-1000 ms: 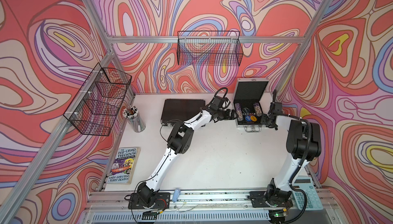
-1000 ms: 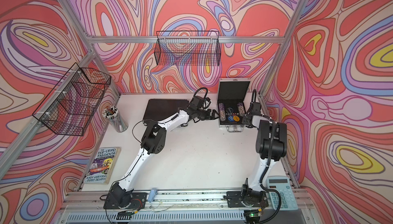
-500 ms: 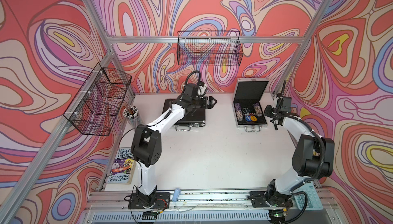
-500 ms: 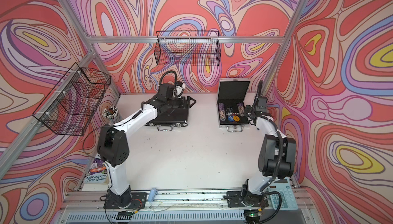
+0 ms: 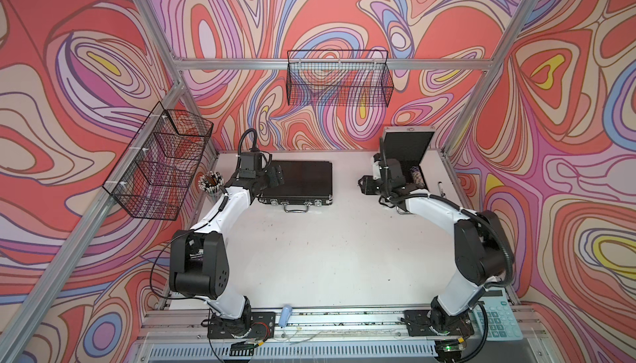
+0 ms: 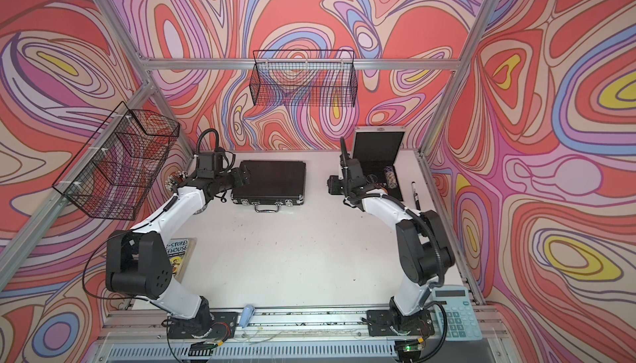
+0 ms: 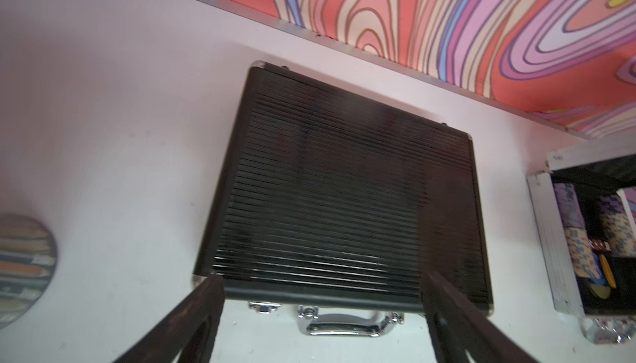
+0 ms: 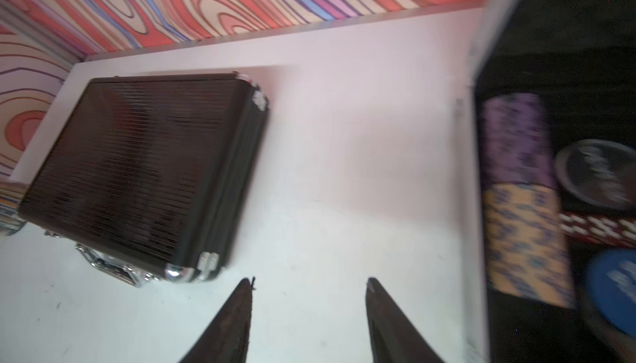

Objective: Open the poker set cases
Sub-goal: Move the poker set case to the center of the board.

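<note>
– Logging left to right: what sits by the table's (image 5: 344, 258) left edge?
– One pen cup (image 5: 210, 184) near the far left corner. It is cut to a blurred sliver in the left wrist view. One book (image 6: 179, 258) shows in a top view only, and the left arm covers most of it.
– Left gripper (image 5: 277, 175)?
– Jaws spread wide with nothing between them, above the left end of the black case (image 5: 303, 178). The wrist view puts its fingertips (image 7: 206, 296) over the case's front edge.
– Case state?
– Shut, lying flat at the far edge, left of centre. Both top views give two latches and one handle. The left wrist view gives one latch (image 7: 264, 307) and the handle (image 7: 344, 323); a finger hides the second latch.
– Right gripper (image 5: 364, 185)?
– Released and empty, over bare table between the two cases, just beside the silver case (image 5: 406, 146). The right wrist view is smeared.
– Silver case?
– In the far right corner, open, with its lid upright. In both top views the right arm covers most of the tray, so only one chip row (image 5: 417, 175) shows. The right wrist view adds a purple chip stack (image 8: 516, 141), an orange one and two discs (image 8: 592, 172) with unreadable lettering.
– Remaining counts?
– Two wire baskets (image 5: 161, 165) on the walls. One marker (image 6: 415, 194) by the right edge. One calculator (image 5: 495, 320) by the near right corner.
</note>
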Robot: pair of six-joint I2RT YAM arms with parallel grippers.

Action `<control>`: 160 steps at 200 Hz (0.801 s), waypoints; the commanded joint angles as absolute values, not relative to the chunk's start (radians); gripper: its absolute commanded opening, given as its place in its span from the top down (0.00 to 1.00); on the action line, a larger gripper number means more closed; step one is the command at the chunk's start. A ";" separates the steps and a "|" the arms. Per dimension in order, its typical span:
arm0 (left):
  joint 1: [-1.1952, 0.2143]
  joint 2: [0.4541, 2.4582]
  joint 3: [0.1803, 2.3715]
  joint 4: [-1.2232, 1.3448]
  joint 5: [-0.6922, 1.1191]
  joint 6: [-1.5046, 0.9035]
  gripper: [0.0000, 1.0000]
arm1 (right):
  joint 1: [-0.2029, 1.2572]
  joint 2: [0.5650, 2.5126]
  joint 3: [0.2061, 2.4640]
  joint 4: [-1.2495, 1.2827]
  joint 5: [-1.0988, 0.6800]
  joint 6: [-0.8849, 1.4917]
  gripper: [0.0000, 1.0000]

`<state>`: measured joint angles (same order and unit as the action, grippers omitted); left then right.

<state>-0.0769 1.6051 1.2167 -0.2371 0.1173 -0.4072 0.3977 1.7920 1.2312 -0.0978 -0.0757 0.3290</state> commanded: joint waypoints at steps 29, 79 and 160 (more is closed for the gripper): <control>-0.042 1.742 1.329 -0.320 0.052 -0.416 0.07 | 0.513 2.004 1.398 0.015 -0.163 0.485 0.20; -0.037 1.891 1.470 -0.403 0.022 -0.380 0.05 | 0.524 2.115 1.481 0.043 -0.202 0.560 0.18; -0.008 2.052 1.621 -0.433 0.168 -0.339 0.05 | 0.522 2.271 1.615 0.035 -0.222 0.614 0.18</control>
